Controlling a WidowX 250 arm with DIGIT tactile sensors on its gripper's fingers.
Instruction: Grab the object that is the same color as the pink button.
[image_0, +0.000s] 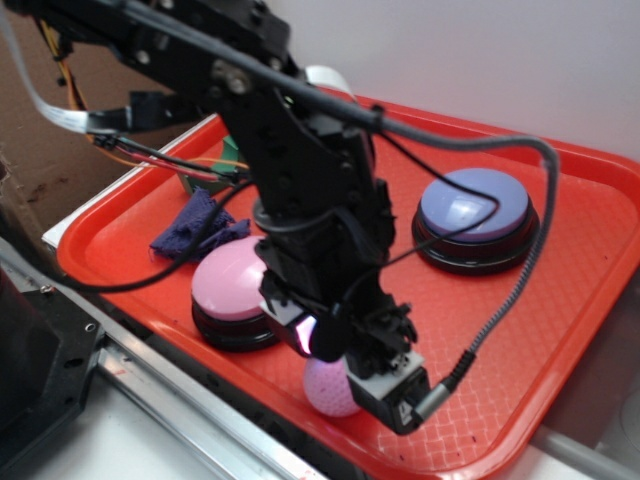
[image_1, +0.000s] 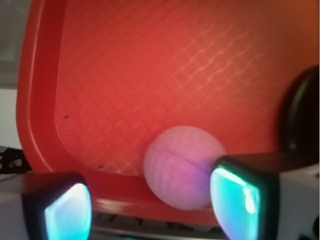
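Wrist view, ball: pink dimpled ball (image_1: 181, 167) on the red tray (image_1: 150, 65) by its rim, touching one finger pad (image_1: 231, 204).
Gripper: gripper (image_1: 150, 205) spread wide, not clamped on anything.
Pink button: pink button (image_0: 233, 290) just beside the ball (image_0: 330, 388).
Others: lavender button (image_0: 476, 215) and blue cloth (image_0: 195, 228) well apart.

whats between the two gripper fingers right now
In the wrist view, the pink ball sits between the fingers, close against the right one; the rest of the gap shows bare red tray.
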